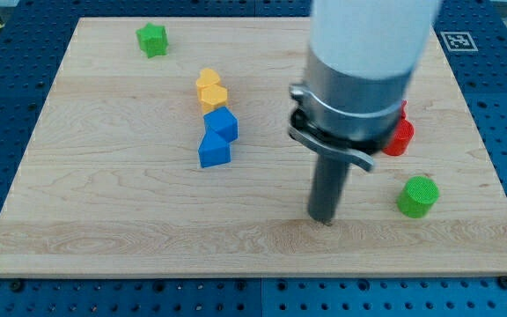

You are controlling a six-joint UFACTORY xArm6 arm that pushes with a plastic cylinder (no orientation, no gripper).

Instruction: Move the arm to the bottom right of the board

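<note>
My tip (324,219) rests on the wooden board (104,220), right of the middle and toward the view's bottom. A green cylinder (417,195) stands to the tip's right, apart from it. A red block (400,136) sits above the cylinder, partly hidden behind the arm's body. Two blue blocks (216,137) lie touching each other to the tip's upper left. Two yellow blocks (210,90) lie just above the blue ones. A green star-like block (152,40) sits near the board's top left.
The arm's large white and grey body (365,70) hangs over the board's upper right and hides part of it. A blue perforated table (7,79) surrounds the board. A black and white marker (456,40) lies at the view's top right.
</note>
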